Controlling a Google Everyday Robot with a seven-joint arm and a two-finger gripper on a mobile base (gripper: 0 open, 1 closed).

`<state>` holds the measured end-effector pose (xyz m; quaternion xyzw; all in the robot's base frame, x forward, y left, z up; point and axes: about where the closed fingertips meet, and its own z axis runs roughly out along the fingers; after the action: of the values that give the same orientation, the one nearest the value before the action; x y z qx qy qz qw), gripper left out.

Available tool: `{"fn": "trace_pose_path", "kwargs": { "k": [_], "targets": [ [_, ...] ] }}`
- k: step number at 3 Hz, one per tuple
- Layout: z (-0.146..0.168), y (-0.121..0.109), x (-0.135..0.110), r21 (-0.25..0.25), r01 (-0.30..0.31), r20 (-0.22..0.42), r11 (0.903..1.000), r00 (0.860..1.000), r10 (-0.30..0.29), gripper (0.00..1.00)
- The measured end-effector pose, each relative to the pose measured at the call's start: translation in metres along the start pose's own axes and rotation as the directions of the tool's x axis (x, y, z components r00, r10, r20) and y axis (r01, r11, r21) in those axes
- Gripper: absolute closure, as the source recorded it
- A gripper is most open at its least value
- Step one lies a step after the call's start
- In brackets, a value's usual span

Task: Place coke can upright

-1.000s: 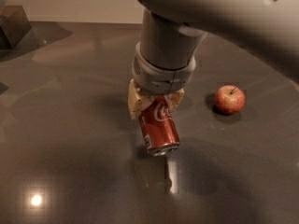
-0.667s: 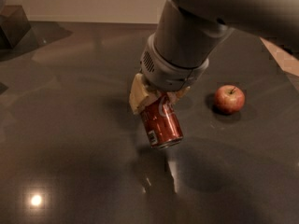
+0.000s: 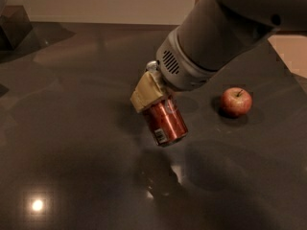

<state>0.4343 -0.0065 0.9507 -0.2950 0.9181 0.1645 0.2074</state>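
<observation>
The red coke can (image 3: 165, 122) hangs tilted in my gripper (image 3: 154, 96), its lower end pointing down and to the right, a little above the dark table (image 3: 72, 128). The gripper's tan fingers (image 3: 145, 93) are shut on the can's upper part, at the middle of the view. The grey arm comes in from the upper right and hides the can's top end. The can's reflection shows on the table just below it.
A red apple (image 3: 236, 101) sits on the table to the right of the can. A dark boxy object (image 3: 13, 30) stands at the far left edge. The table's right edge runs along the upper right, with a light floor beyond.
The arm has swung toward the upper right and the gripper has lifted the can slightly. The can stays held and tilts a little further from upright.
</observation>
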Motion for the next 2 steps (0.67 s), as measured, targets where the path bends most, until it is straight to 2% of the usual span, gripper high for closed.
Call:
{"fn": "trace_pose_path", "kwargs": {
  "k": [1,2],
  "targets": [
    [-0.0010,0.0060,0.0010,-0.044,0.145,0.021,0.9885,0.989,-0.144,1.00],
    [-0.0042,0.0090,-0.0001,-0.041,0.247,0.032,0.9681,0.969,-0.246,1.00]
  ]
}}
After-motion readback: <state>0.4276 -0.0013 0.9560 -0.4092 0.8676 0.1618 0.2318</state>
